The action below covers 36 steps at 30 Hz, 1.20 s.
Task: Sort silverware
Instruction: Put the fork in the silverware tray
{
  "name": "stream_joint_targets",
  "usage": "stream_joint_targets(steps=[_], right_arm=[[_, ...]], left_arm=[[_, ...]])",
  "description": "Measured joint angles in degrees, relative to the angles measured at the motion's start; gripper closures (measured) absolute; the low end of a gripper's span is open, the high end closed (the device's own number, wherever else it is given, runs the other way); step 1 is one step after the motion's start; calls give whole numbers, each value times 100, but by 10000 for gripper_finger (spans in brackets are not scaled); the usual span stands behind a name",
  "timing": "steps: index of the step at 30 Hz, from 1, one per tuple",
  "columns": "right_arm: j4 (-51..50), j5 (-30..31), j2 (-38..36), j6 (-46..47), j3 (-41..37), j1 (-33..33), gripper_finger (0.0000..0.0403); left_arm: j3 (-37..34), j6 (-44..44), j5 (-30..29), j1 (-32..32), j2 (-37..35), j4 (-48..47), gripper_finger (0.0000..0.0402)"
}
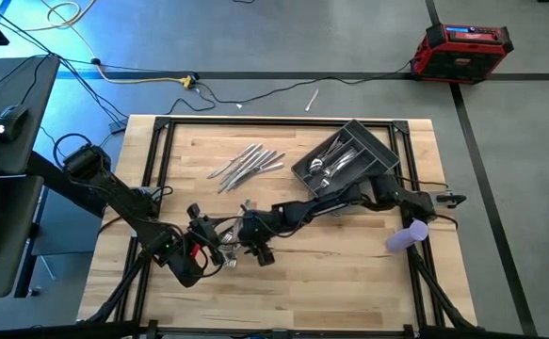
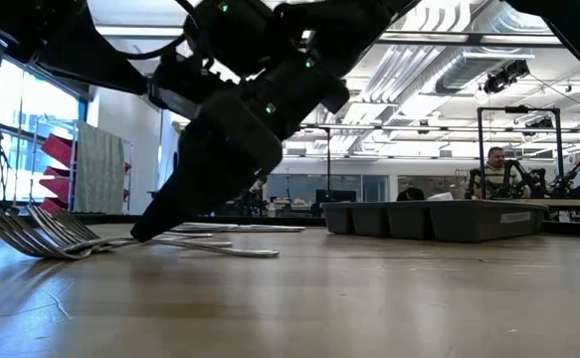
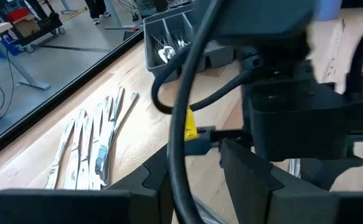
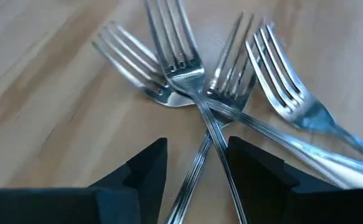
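Observation:
Several silver forks (image 4: 187,81) lie in a crossed heap on the wooden table near its front (image 1: 225,254), prongs curving up (image 2: 41,234). My right gripper (image 4: 197,146) slants down over them, open, one finger on each side of two crossed fork handles (image 4: 209,134). My left gripper (image 1: 203,250) waits open just left of the heap, with nothing plainly between its fingers (image 3: 197,168). Several knives (image 1: 246,162) lie side by side farther back. The dark grey tray (image 1: 378,146) at the back right holds more silverware. My right gripper stands astride the crossed fork handles (image 4: 200,155), slanting down from the table's right side, its fingertips low at the table top (image 2: 145,231). The handles lie flat on the table. I cannot tell whether a finger touches them.
A purple object (image 1: 408,235) sits at the table's right edge beside my right arm. The black frame rail (image 1: 283,121) runs around the table top. A red case (image 1: 464,49) stands on the floor beyond. A person (image 2: 493,169) sits in the room behind.

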Motion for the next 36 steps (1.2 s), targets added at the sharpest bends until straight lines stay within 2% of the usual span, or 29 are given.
stream_joint_targets(steps=[7,14,23,27,36], right_arm=[[-135,1056,6,655,-9,275,245],[-193,1109,6,970,-9,357,255],[-396,1041,-92,974,36,340,361],[-669,1040,-225,947,118,337,394],[-1132,1157,-506,996,142,388,399]], left_arm=[[0,-7,9,2,0,0,298],[0,-11,9,4,0,-2,298],[0,-19,18,4,0,-2,298],[0,-27,20,4,0,0,298],[0,-52,94,4,0,0,298]])
